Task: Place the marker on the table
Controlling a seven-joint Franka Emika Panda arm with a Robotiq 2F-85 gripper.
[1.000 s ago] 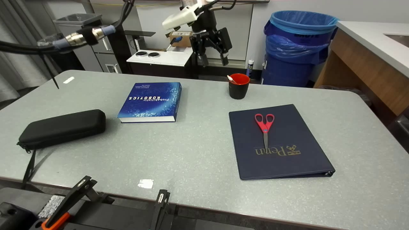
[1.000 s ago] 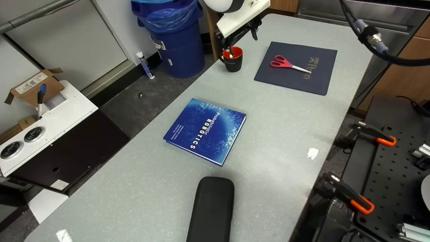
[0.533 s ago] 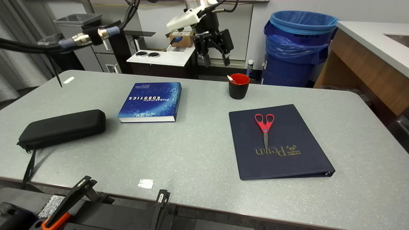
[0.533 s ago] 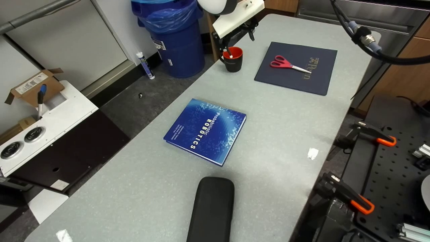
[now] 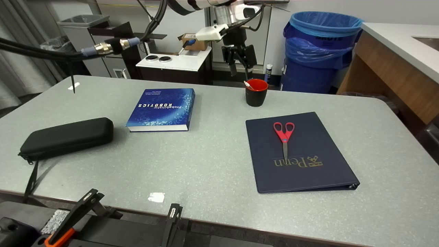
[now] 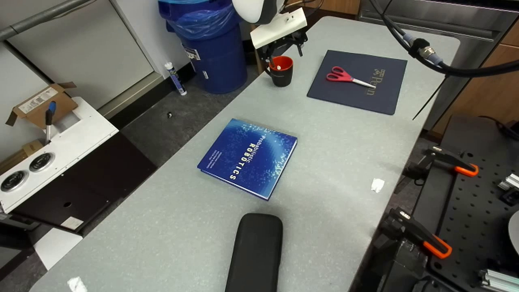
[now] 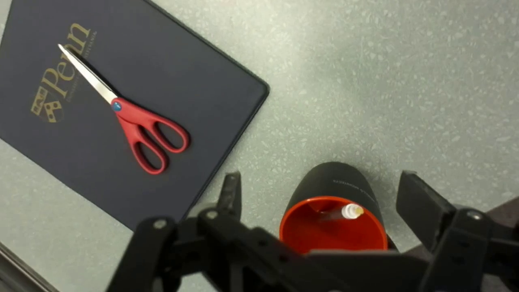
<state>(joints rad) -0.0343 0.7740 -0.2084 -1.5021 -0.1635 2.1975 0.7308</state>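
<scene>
The marker (image 7: pixel 346 211) leans inside the black mug (image 7: pixel 334 180) near the table's (image 5: pixel 212 164) long edge — the mug props it up. The gripper (image 7: pixel 320 188) hangs close by, spread wide — likely to grab the marker.

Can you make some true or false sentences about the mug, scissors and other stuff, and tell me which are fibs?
1. The marker is inside the mug. True.
2. The mug is red on the outside. False: it is black outside and red inside.
3. The jaws are shut on the marker. False: they stand open.
4. The scissors lie on the navy folder. True.
5. The black case and the blue book lie apart on the table. True.
6. The mug stands on the navy folder. False: it stands on the table, apart from the folder.
</scene>
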